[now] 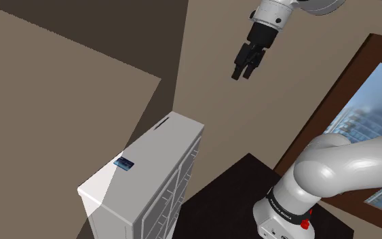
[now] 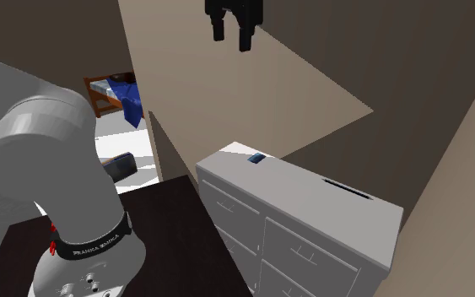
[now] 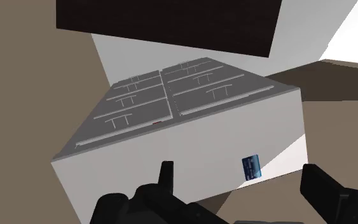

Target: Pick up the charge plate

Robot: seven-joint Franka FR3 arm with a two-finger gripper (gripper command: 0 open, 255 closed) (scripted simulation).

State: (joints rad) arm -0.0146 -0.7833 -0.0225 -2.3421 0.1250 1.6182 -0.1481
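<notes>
Jaws wide apart and empty: the gripper (image 1: 243, 72) hangs high in the air, well above the white dresser (image 1: 161, 153). Nothing is gripped, so the pick has yet to start; the descent, the closing and the lift are all left. The charge plate (image 1: 125, 163), a small dark-blue rectangle, lies flat on the dresser top near its end at the shoulder view's left. In the wrist view the plate (image 3: 252, 167) sits between the fingers, far below. Its long axis seems to run front to back, across the dresser's length.
</notes>
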